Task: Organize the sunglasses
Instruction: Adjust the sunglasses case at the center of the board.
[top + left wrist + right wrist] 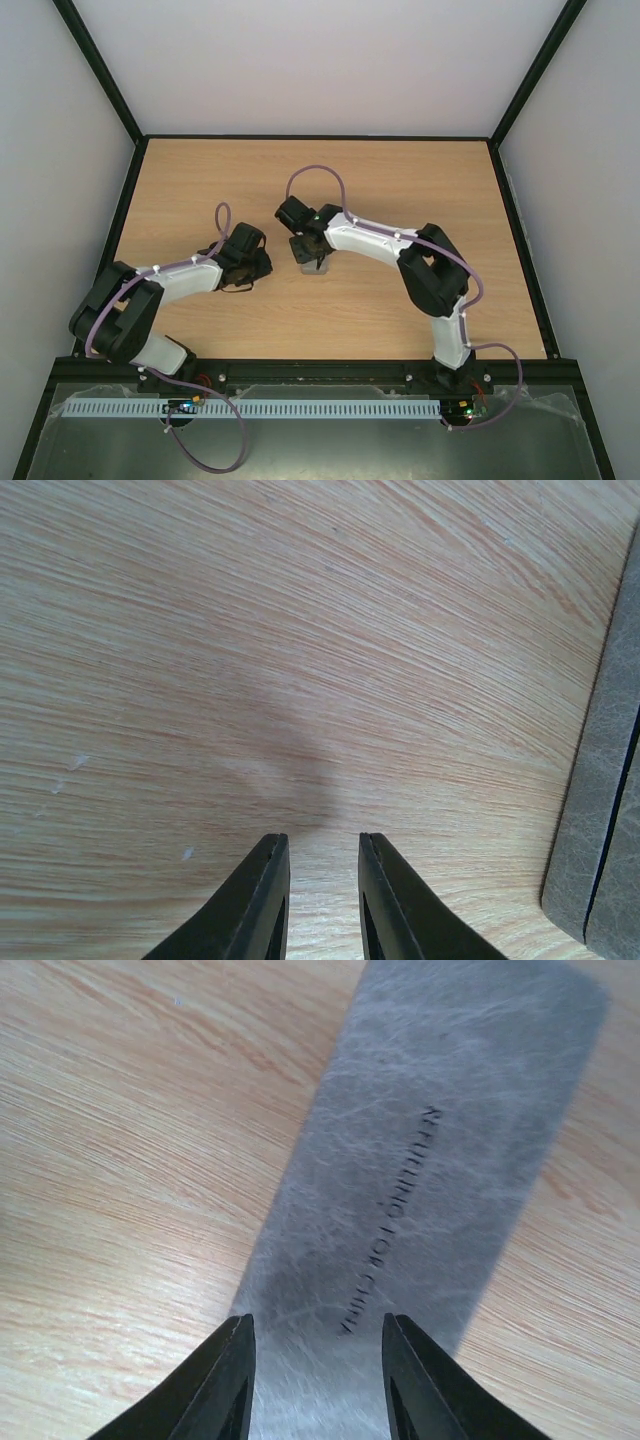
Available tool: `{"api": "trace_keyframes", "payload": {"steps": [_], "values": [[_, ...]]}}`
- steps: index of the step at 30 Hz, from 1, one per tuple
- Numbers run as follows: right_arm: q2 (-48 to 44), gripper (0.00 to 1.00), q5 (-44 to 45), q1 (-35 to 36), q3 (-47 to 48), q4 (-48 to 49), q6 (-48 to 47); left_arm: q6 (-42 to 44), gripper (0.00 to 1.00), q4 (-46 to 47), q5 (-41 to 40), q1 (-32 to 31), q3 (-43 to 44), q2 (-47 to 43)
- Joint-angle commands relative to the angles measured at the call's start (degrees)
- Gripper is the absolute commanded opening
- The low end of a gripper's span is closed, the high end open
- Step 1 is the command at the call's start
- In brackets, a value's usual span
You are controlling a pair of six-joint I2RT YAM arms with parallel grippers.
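Note:
The sunglasses are out of sight in all three views. In the left wrist view my left gripper (pixel 324 838) stands open a little over bare wood, with nothing between its fingers. My right gripper (pixel 318 1320) is open, its jaws apart just above the broad face of the grey case (pixel 430 1160), near one end. That face carries a line of dark print.
The grey case (pixel 310 265) lies mid-table under my right gripper, and its edge (pixel 600 800) shows at the right of the left wrist view. The wooden table (pixel 400 180) is ringed by a black frame and white walls.

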Motion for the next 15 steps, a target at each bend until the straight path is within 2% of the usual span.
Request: {"api": "trace_keyframes", "payload": {"steps": [1,7,12,15], "values": [[-7.0,0.37,3.6,-0.6,-0.5,-2.2,-0.3,0.6,0.22,-1.5,-0.9,0.3,-0.2,-1.2],[-9.2,0.37,4.8,-8.5,-1.6,-1.0,0.7,1.6,0.23,-3.4,-1.0,0.3,1.3,-1.6],[-5.8,0.37,3.0,-16.8,-2.4,1.3,0.2,2.5,0.27,-6.4,-0.8,0.3,1.1,-5.1],[-2.2,0.37,2.1,-19.7,-0.4,1.7,0.2,3.1,0.41,-7.9,-0.2,0.2,-0.2,-8.8]]}}
